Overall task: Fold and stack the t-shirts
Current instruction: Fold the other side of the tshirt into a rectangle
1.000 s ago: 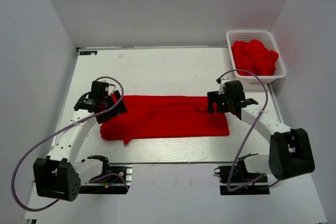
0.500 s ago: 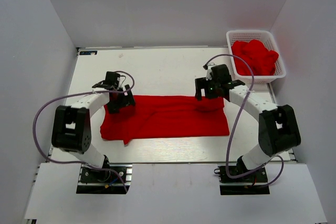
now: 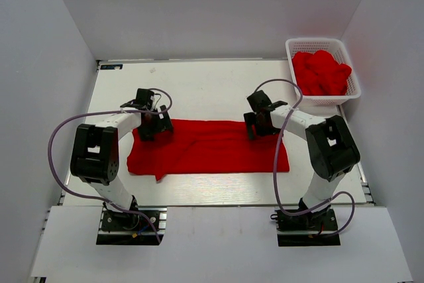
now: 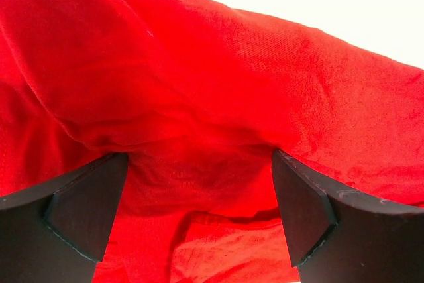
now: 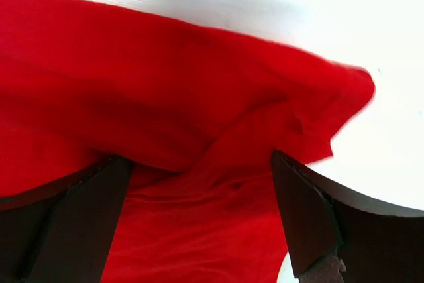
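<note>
White walls are closing in a white table. On its near half a plain bright red short-sleeved cloth t-shirt is lying folded as a wide band between the two arms. It is creasing along its middle, and a small flap is sticking out at its near left edge. More red t-shirts are sitting crumpled in a white plastic lattice basket at the far right corner, well apart from the folded one.

The left gripper is reaching down at the shirt's far left edge and the right gripper at its far right edge. Both are standing wide open. In the wrist views raised folds of red cloth are lying between the black fingers without being pinched, so neither is holding anything yet.

Over the last second both grippers have been moving inward from the shirt's outer ends toward its far edge, while the shirt is keeping nearly the same outline. I am judging this as lining up for a grasp of the far edge, with one lengthwise fold already made and nothing stacked.

A small dark sticker is showing at the table's far left corner, too small to read; no other writing is showing.
</note>
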Tool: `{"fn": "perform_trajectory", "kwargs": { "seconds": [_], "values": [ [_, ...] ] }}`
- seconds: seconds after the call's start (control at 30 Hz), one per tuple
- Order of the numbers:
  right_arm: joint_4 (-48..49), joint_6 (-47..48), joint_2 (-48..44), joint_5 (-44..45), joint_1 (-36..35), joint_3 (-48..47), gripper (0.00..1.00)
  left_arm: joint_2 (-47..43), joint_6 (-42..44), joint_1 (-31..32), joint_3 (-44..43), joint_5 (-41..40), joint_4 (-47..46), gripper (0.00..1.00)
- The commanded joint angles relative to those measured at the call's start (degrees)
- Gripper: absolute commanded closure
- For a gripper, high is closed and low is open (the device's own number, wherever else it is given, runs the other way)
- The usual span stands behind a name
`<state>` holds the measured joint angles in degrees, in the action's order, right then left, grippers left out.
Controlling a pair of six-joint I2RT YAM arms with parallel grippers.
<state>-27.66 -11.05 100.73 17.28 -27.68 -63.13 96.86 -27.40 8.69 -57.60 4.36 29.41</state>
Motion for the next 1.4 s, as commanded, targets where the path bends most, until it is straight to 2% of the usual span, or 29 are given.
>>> {"fn": "perform_trajectory", "kwargs": {
  "seconds": [0.0,0.2,0.47,0.83,1.03,1.17,1.33,1.37],
  "values": [
    [-4.3,-6.2,-0.3,9.7,-0.7,-1.4,0.10,1.0,-0.6,-0.3,1.7,-3.2,1.0,0.00],
    [-8.4,-13.5,-2.3,16.8,0.2,2.0,0.10,2.2,-1.7,-0.3,0.7,-8.9,3.8,0.00],
    [-13.6,-22.9,-6.3,22.5,2.6,6.1,0.10,2.7,-2.2,-2.0,0.1,-9.5,4.4,0.00],
    [-13.9,-25.3,-14.5,20.3,9.0,11.5,0.10,2.7,-2.2,-4.2,-0.4,-9.5,4.4,0.00],
    [-14.1,-25.2,-19.9,13.2,11.2,13.7,0.10,2.7,-2.2,-4.7,-2.4,-8.3,4.4,0.00],
    [-12.8,-20.3,-25.0,7.1,11.8,11.9,0.10,3.3,-0.3,-4.7,-6.3,-6.0,5.0,0.00],
    [-3.4,-6.2,-29.5,-12.2,11.5,11.2,0.10,4.5,0.3,-4.7,-12.5,-4.4,5.5,0.00],
    [-0.4,-5.0,-29.5,-20.0,11.4,11.3,0.10,4.5,0.8,-4.7,-13.6,-3.8,6.0,0.00]
  ]
}}
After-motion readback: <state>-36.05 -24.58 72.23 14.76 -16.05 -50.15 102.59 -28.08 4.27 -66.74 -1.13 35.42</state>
